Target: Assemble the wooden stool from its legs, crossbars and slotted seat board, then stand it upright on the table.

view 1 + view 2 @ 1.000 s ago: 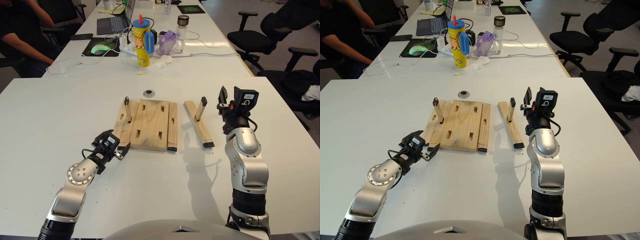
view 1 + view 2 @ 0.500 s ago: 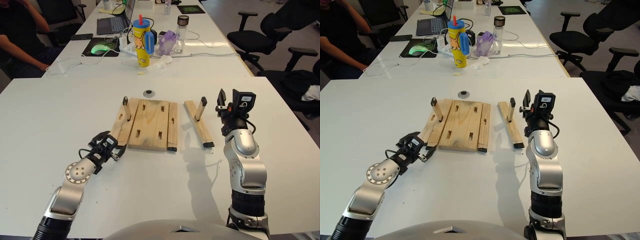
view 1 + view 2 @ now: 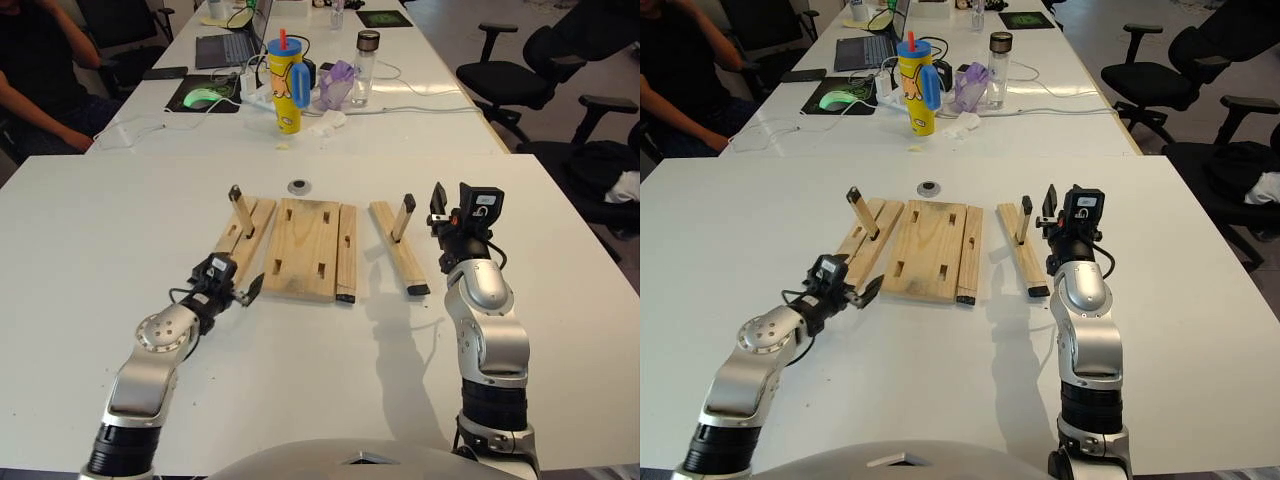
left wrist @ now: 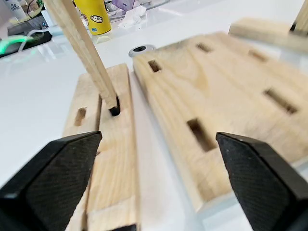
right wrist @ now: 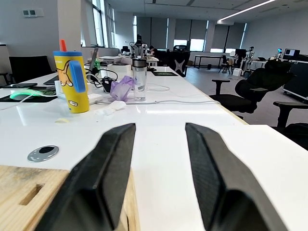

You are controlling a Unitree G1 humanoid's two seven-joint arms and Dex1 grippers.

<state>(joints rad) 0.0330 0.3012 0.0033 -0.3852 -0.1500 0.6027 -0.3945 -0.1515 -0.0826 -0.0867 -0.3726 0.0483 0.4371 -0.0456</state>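
1. My left claw (image 3: pixel 238 288) sits low over the table (image 3: pixel 90 230), spread wide and holding nothing. It points at the near end of the left leg piece (image 3: pixel 243 240) and the near left corner of the seat board (image 3: pixel 305 250).
2. The seat board lies flat mid-table, slots up.
3. The left leg piece lies just left of it across a narrow gap, with a leaning stick (image 3: pixel 241 207) rising from one slot.
4. The right leg piece (image 3: pixel 398 250) lies apart on the board's right, a short stick (image 3: pixel 402 216) standing in it.
5. My right claw (image 5: pixel 156 163) is raised beside that piece's far end, fingers parted and empty.
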